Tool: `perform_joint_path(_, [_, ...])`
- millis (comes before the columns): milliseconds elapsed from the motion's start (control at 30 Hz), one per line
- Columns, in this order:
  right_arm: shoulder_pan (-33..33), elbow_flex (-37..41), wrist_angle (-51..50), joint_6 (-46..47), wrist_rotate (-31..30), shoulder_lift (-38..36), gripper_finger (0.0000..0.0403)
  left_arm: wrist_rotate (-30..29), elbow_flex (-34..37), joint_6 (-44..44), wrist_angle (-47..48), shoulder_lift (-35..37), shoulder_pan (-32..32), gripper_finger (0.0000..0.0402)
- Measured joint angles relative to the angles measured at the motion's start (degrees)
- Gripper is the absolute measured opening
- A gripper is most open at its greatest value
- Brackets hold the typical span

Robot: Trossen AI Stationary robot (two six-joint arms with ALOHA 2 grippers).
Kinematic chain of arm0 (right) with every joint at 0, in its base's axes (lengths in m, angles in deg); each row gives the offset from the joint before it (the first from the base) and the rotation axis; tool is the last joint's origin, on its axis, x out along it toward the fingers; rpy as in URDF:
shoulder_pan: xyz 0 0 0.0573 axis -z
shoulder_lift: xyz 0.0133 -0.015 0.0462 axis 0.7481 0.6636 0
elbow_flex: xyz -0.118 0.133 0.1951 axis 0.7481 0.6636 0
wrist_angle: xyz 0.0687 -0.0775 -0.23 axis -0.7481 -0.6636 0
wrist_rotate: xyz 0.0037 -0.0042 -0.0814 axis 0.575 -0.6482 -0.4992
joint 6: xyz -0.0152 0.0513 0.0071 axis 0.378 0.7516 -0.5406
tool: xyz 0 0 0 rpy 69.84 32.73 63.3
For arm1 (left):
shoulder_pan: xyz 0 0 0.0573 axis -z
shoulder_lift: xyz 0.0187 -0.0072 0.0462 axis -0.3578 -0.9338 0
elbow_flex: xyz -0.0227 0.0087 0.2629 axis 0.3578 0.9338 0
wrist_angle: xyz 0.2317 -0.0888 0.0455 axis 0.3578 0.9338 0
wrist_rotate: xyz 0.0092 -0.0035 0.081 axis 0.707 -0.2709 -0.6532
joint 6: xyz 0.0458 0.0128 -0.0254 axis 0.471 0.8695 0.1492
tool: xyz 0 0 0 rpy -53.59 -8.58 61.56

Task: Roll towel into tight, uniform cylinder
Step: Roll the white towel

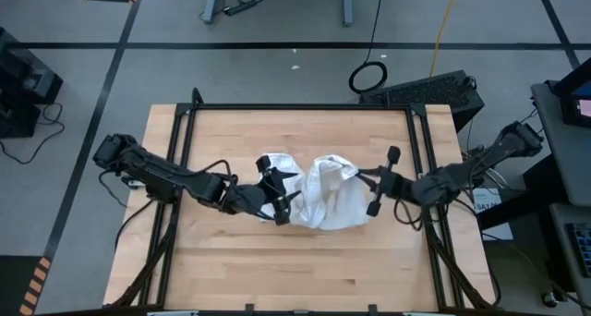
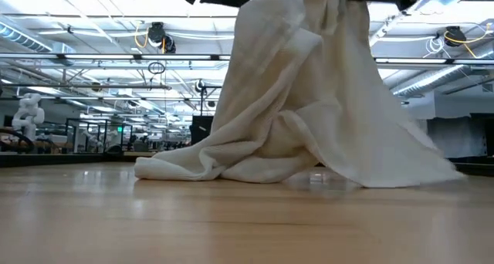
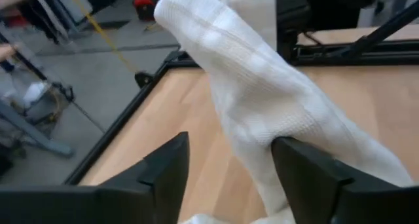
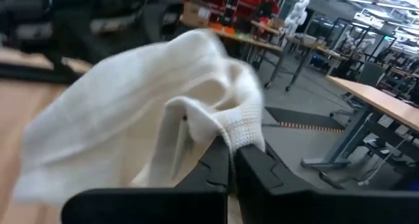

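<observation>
The white towel (image 1: 328, 196) hangs bunched over the middle of the table. In the low view its lower folds (image 2: 231, 167) rest on the wood while the upper part (image 2: 309, 79) rises out of the picture. My right gripper (image 1: 362, 179) is at the towel's right side, raised and shut on it. My left gripper (image 1: 282, 194) is at its left side, raised and open. A band of towel (image 3: 262, 99) runs across one of its fingers. My left gripper stands open, and the towel's band (image 3: 278, 129) lies over the tip of one finger (image 3: 308, 175). The other finger is clear of the cloth, and nothing is pinched. My right gripper pinches a bunched fold of the towel's upper part (image 4: 243, 133) between its two fingertips, coming roughly level from the table's right. The cloth hangs slack below the hold, its lower end on the table.
Black frame rails (image 1: 185, 122) run along the table's far, left and right sides. A dark box (image 1: 434, 87) sits beyond the far right corner. Bare wood (image 1: 295, 270) lies toward the near edge.
</observation>
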Motion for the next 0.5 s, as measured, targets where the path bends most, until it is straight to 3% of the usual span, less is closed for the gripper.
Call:
perform_joint_path(233, [0.0, -8.8, -5.5, -3.5, 0.0, -0.6, 0.0002, -10.5, 0.0, 3.4, 10.5, 5.2, 3.1, 0.0261])
perform_joint_path(300, [0.0, -12.3, -9.5, -3.6, 0.0, -0.5, 0.0002, -8.3, 0.0, 1.3, 15.1, 7.4, 3.6, 0.0264])
perform_joint_path(367, [0.0, -15.4, -13.1, -3.6, 0.0, -0.4, 0.0002, -1.5, 0.0, -0.7, 18.0, 9.2, 3.8, 0.0265])
perform_joint_path(433, [0.0, -17.9, -16.1, -3.4, 0.0, -0.3, 0.0002, 3.3, 0.0, -0.6, 14.4, 10.0, 3.7, 0.0266])
perform_joint_path(500, [0.0, -19.9, -17.7, -2.7, 0.0, -0.3, 0.0002, 3.2, 0.0, -0.4, 6.3, 9.8, 3.2, 0.0266])
